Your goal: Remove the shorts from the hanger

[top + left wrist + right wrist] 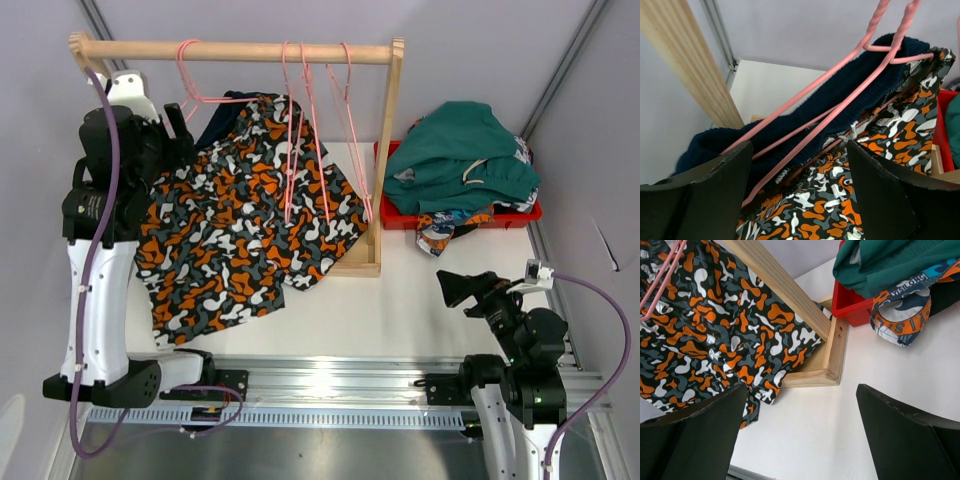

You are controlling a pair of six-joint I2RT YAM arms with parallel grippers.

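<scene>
Camouflage-print shorts (240, 230) hang from the wooden rail (240, 50) and spill down toward 7 o'clock in the overhead view, their lower hem on the table. Behind them, at the rail's 9 o'clock end, navy shorts (840, 110) hang on a pink hanger (830, 75).

The left gripper (799, 147) is raised right at that end, fingers spread apart and holding nothing. In its wrist view the hanger's wires run through the gap between the fingers, from 7 o'clock up to 1 o'clock. The navy fabric lies straight ahead at 12 o'clock and the camouflage cloth spreads below toward 5 o'clock. The next move likely depends on closing across that slanted line and catching cloth rather than bare wire.

The right gripper (452, 287) hovers well above the table, jaws wide and empty, well apart from the rail, with the hanging shorts off at its 10 o'clock. The left arm is clearly nearer.

Teal shorts (460, 150) are already heaped in the red bin (400, 215).
</scene>
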